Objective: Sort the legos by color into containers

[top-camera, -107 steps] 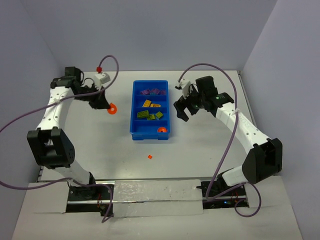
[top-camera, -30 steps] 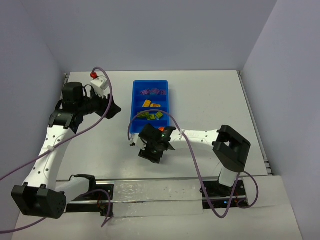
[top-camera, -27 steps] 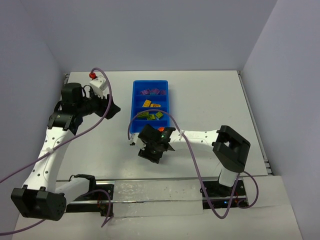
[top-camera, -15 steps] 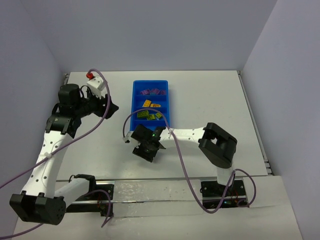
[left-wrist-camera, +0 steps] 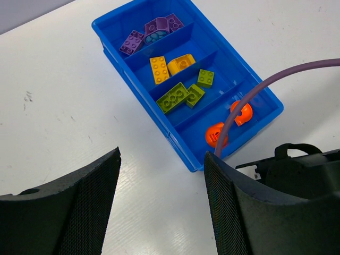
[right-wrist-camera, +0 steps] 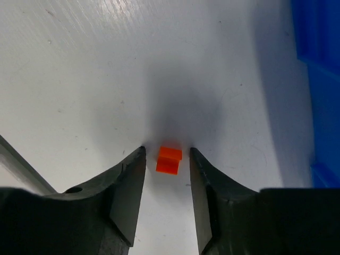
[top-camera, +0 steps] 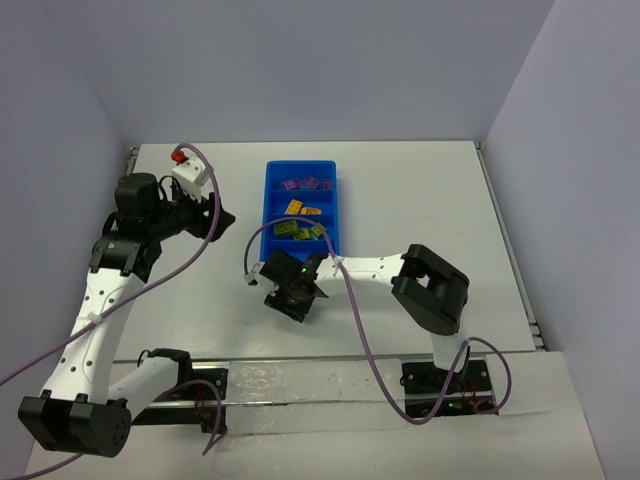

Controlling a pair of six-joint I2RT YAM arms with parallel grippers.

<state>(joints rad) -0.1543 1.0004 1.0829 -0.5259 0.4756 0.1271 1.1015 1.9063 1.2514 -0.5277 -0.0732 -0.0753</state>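
A small orange lego [right-wrist-camera: 169, 159] lies on the white table between the fingers of my right gripper [right-wrist-camera: 167, 150]. The jaws are open, with a thin gap on each side of the piece. In the top view this gripper [top-camera: 290, 300] points down just in front of the blue tray [top-camera: 268, 225] and hides the piece. The tray's containers [left-wrist-camera: 154, 114] hold purple legos [left-wrist-camera: 151, 33], yellow legos [left-wrist-camera: 170, 66], green legos [left-wrist-camera: 183, 95] and two round orange legos [left-wrist-camera: 241, 112]. My left gripper [left-wrist-camera: 162, 154] hangs open and empty above the table, left of the tray [top-camera: 222, 218].
A purple cable [left-wrist-camera: 276, 79] of the right arm arcs over the tray's near end. The tray's blue wall [right-wrist-camera: 319, 79] stands close to the right of the right gripper. A metal rail [top-camera: 300, 385] runs along the near table edge.
The right gripper's jaws have narrowed around the orange piece, and that arm has come down and moved toward the near table edge and somewhat left. The left arm has drawn back a little to the left, its gripper now open.
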